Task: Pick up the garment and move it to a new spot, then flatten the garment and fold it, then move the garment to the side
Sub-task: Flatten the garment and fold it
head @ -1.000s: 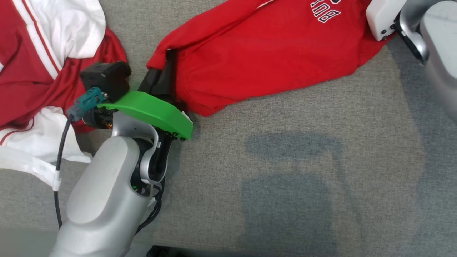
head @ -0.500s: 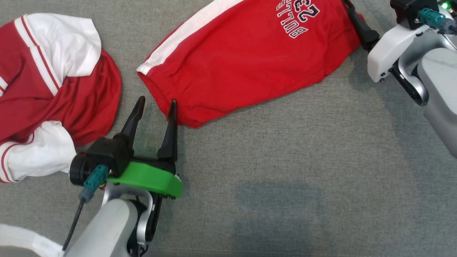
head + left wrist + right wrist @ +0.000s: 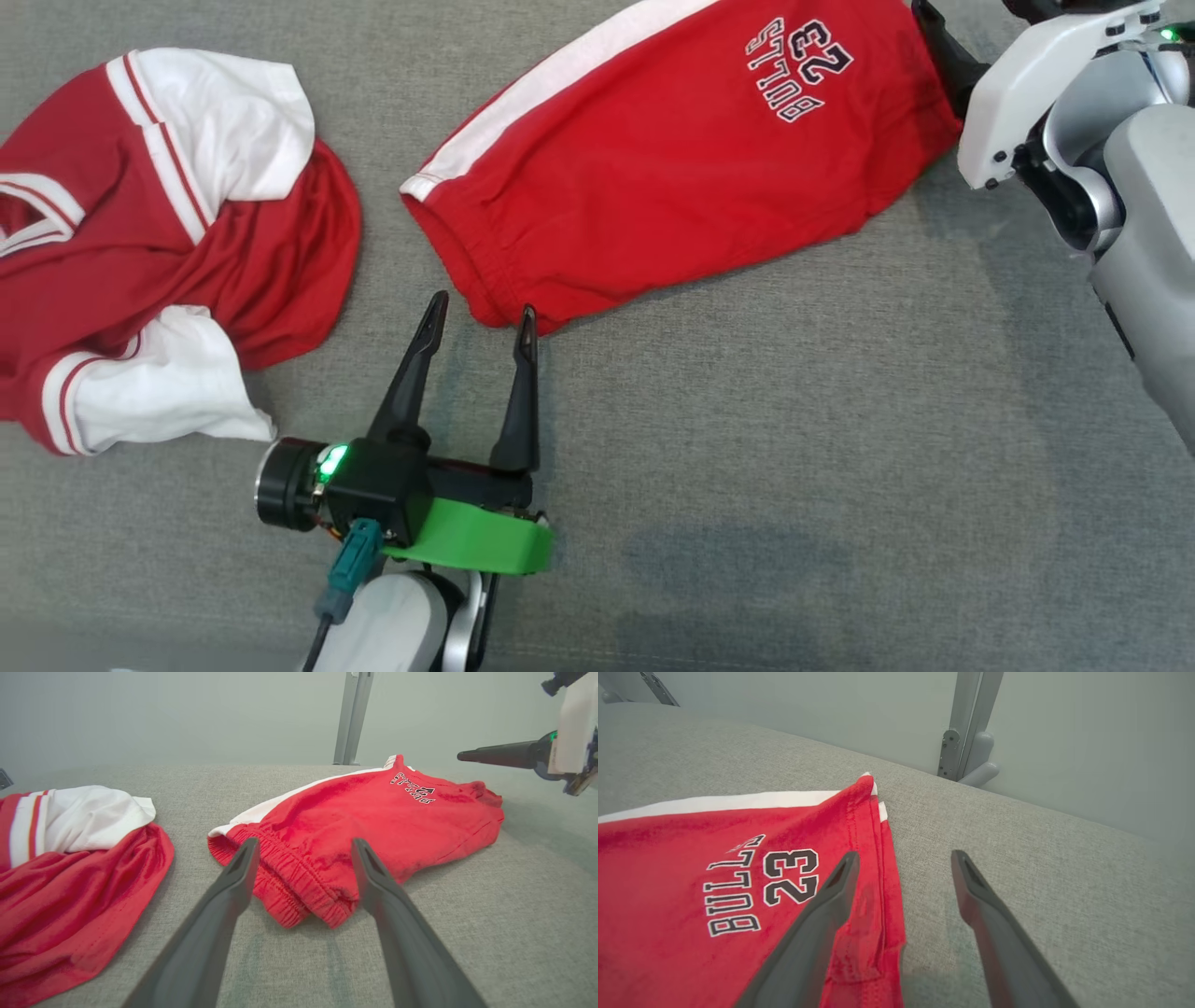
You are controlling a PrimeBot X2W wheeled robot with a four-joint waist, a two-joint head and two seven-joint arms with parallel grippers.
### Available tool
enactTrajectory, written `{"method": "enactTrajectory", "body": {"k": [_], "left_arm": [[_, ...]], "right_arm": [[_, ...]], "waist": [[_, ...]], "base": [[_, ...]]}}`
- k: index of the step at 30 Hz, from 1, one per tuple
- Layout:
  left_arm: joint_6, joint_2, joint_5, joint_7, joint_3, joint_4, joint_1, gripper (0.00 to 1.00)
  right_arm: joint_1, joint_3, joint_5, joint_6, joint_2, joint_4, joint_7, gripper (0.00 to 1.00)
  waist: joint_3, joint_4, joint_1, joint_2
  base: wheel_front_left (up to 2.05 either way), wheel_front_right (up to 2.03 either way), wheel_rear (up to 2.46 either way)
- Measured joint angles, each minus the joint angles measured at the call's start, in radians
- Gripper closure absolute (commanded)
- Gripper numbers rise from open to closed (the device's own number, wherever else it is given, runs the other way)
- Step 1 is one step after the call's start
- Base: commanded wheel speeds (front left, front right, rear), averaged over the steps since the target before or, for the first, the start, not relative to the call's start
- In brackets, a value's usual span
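Note:
The garment (image 3: 672, 159) is a pair of red shorts with a white side stripe and "BULLS 23" print, lying flat and doubled over on the grey cloth surface. My left gripper (image 3: 484, 304) is open, its fingertips just short of the elastic waistband corner (image 3: 299, 896) and touching nothing. In the left wrist view the left gripper (image 3: 304, 841) frames that waistband end. My right gripper (image 3: 904, 855) is open at the shorts' other end, its left finger (image 3: 822, 924) over the hem and the right one over bare cloth. One of its dark fingers (image 3: 945, 49) lies at the shorts' upper right edge.
A rumpled red and white jersey (image 3: 140, 243) lies to the left, a hand's width from my left gripper. The grey cloth surface (image 3: 794, 467) stretches bare to the right and front. A grey metal post (image 3: 966, 732) stands behind the far edge.
Both grippers have opened and let go of the shorts. My left arm has drawn back toward me, away from the waistband. The head camera has shifted too.

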Motion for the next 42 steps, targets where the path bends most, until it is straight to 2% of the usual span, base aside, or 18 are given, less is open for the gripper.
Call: {"method": "enactTrajectory", "body": {"k": [6,14,15,16,22,26,31,37,42], "left_arm": [[-0.056,-0.081,0.048,-0.001,0.030,0.025,0.013,0.00],[-0.122,-0.130,0.078,-0.002,0.099,0.065,0.035,0.00],[-0.127,-0.134,0.082,-0.001,0.105,0.071,0.036,0.00],[-0.132,-0.137,0.085,-0.001,0.112,0.076,0.037,0.00],[-0.149,-0.149,0.109,-0.001,0.166,0.097,0.062,0.00],[-0.164,-0.146,0.127,-0.001,0.206,0.113,0.090,0.00],[-0.193,-0.106,0.146,-0.001,0.235,0.138,0.160,0.00],[-0.215,-0.086,0.156,-0.002,0.262,0.145,0.219,0.00],[-0.229,-0.093,0.156,-0.002,0.277,0.142,0.244,0.00]], "right_arm": [[-0.036,-0.025,-0.088,0.000,0.055,0.119,0.063,0.00],[-0.066,-0.082,-0.211,0.000,0.085,0.253,0.100,0.00],[-0.068,-0.084,-0.217,0.000,0.089,0.261,0.108,0.42],[-0.069,-0.086,-0.223,0.000,0.092,0.267,0.115,1.00],[-0.052,-0.117,-0.229,0.000,0.134,0.293,0.124,1.00],[0.009,-0.163,-0.168,0.000,0.176,0.275,0.079,1.00],[0.117,-0.214,-0.076,0.001,0.197,0.240,0.068,1.00],[0.250,-0.295,0.016,0.002,0.162,0.236,0.080,1.00],[0.328,-0.395,0.040,0.001,0.050,0.305,0.049,1.00]], "waist": [[0.014,0.059,0.0000,0.0000],[0.016,0.112,0.0001,0.0000],[0.013,0.114,0.0000,0.0000],[0.011,0.114,0.0000,0.0000],[-0.009,0.087,0.0000,0.0000],[-0.034,0.047,0.0000,0.0000],[-0.079,-0.026,0.0000,0.0000],[-0.144,-0.117,0.0000,0.0000],[-0.191,-0.169,0.0000,0.0000]], "base": [[0.00,0.00,0.00],[0.00,0.00,0.00],[0.00,0.00,0.00],[0.00,0.00,0.00],[0.00,0.00,0.00],[0.00,0.00,0.00],[0.00,0.00,0.00],[0.00,0.00,0.00],[0.00,0.00,0.00]]}}
